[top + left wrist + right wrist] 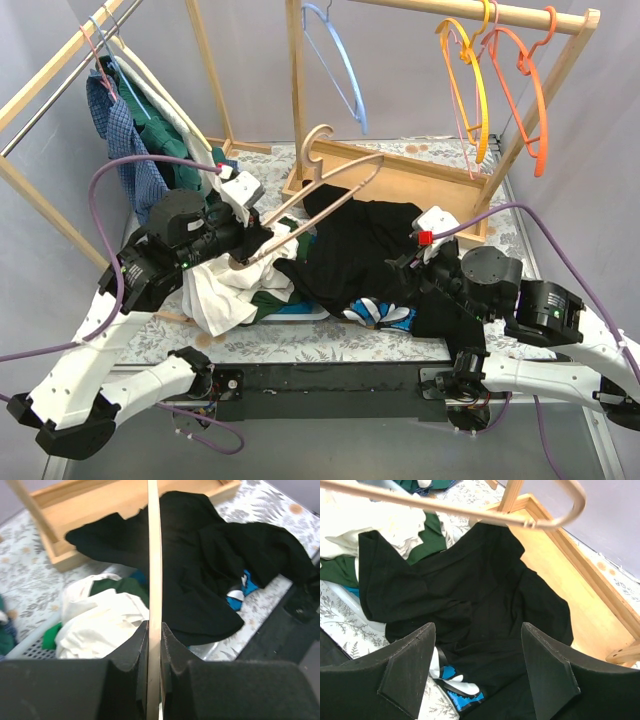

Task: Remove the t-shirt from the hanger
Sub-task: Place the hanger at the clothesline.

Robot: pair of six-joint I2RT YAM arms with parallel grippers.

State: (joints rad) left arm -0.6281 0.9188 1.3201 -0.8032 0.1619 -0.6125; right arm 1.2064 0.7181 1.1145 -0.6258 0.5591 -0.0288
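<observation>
My left gripper (243, 255) is shut on one end of a wooden hanger (330, 185), which slants up toward the rack's middle post. In the left wrist view the hanger's bar (154, 555) runs straight up from between the closed jaws of the left gripper (154, 630). The black t-shirt (360, 250) lies crumpled on the table under and right of the hanger, with a blue and white print (380, 312) showing at its near edge. No cloth hangs over the hanger bars that I see. My right gripper (477, 630) hovers open high above the t-shirt (470, 600), with the hanger (470, 512) beyond it.
A wooden clothes rack spans the back, carrying blue (340, 60), yellow (470, 90) and orange (525, 100) hangers. A blue checked shirt (125, 140) hangs at the left. A white basket (300, 312) with white and green clothes (230, 290) sits under the left gripper. The rack's wooden base (420, 180) lies behind the t-shirt.
</observation>
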